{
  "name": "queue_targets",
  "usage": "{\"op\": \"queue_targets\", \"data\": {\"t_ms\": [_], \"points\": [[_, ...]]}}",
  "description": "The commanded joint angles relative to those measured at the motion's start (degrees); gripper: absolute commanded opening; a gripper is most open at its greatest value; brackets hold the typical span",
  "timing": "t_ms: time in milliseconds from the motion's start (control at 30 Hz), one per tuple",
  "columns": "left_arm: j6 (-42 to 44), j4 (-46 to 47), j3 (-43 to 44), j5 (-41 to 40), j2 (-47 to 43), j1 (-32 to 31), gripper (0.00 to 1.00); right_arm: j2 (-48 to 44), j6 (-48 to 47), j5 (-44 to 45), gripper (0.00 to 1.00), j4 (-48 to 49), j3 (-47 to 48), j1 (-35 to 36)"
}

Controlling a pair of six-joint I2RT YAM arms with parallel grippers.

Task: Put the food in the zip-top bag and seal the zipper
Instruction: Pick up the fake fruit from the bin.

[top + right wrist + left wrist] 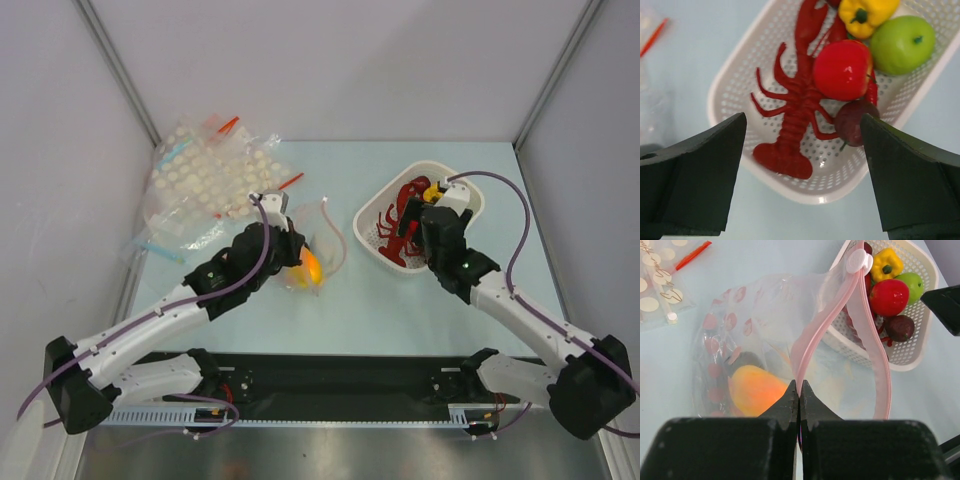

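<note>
The zip-top bag (765, 315) is found near the middle of the table. One side of its zipper (832, 315) is pinched tight by the left gripper (798, 390), with the pink strip squeezed between the two closed fingers. The mouth of the bag is held up and open this way. The mango (754, 390) is seen inside the bag already.

The rest of the food is found in the white basket (730, 75), which lies at 3 o'clock from the bag in the top view. The right gripper (802, 125) is hung just over the basket. Its jaws are spread very wide and nothing is held in them. The basket is nearer to the right arm, and the left arm is busy with the bag, so the next pick is best done by the right arm.

In the right wrist view, the lobster (800, 100) is seen straight below the open jaws. Its long body is laid from about 1 o'clock, where the claws are, down to about 7 o'clock, where the tail is. The jaws are set at 9 and 3 o'clock, so the body would be grabbed across, not along.

The red apple (842, 70) is pressed against the lobster at 2 o'clock. The dark purple fruit (852, 125) is tucked right by the finger at 3 o'clock. The green apple (900, 42) and the yellow pepper (867, 12) are found farther up, near 1 o'clock. A straight drop is likely needed, and the purple fruit could be bumped.
</note>
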Motion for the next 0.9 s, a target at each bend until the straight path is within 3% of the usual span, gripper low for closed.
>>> {"op": "queue_targets", "data": {"t_ms": [0,233,700,800,867], "points": [[0.18,2.03,0.16,0.66,0.65,0.21,0.00,3.78,2.14,2.96,1.00,-1.65,3.54,-3.98],[0.53,2.38,0.34,2.07,1.26,0.21,0.00,15.56,0.99,4.46,1.00,-3.14,8.37,-8.11],[0.62,2.64,0.52,2.68,1.97,0.21,0.00,31.73,-2.17,5.07,1.00,4.51,11.80,-11.19],[0.62,2.64,0.43,2.86,2.14,0.21,0.00,33.06,-2.44,5.34,0.94,4.33,12.95,-11.37],[0.62,2.55,0.52,2.86,2.23,0.21,0.00,32.27,-2.52,5.16,0.85,4.59,12.68,-11.37]]}}
